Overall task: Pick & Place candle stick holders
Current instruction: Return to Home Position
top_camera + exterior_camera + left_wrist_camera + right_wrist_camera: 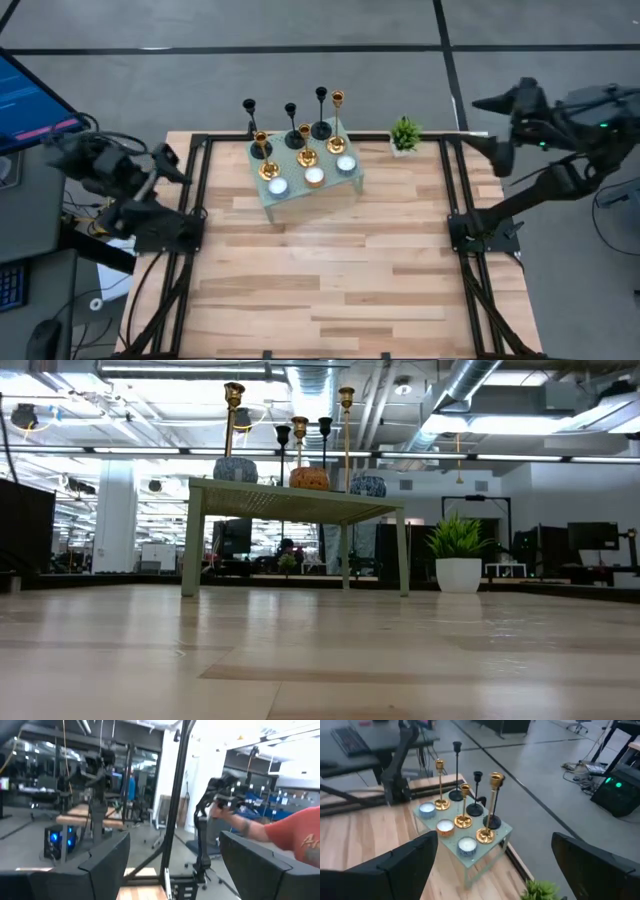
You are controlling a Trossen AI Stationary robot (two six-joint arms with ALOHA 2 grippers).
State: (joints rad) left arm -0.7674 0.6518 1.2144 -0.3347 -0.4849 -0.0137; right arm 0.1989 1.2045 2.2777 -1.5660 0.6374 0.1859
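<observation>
Holders (298, 135) are all placed on shelf (280, 500) at 12 o'clock; left gripper (172, 842) (9) and right gripper (492, 840) (3) are released, empty.

The dark six-joint left arm (110, 165) sits raised high at its own side, wrist level and pointing inward. Its two-finger left gripper (173, 836) is spread wide — both dark fingers (95, 865) stand far apart with nothing between them. The dark six-joint right arm (570, 120) is bent at its side, wrist tipped downward; the right gripper (495, 836) gapes just as wide, holding nothing.
</observation>
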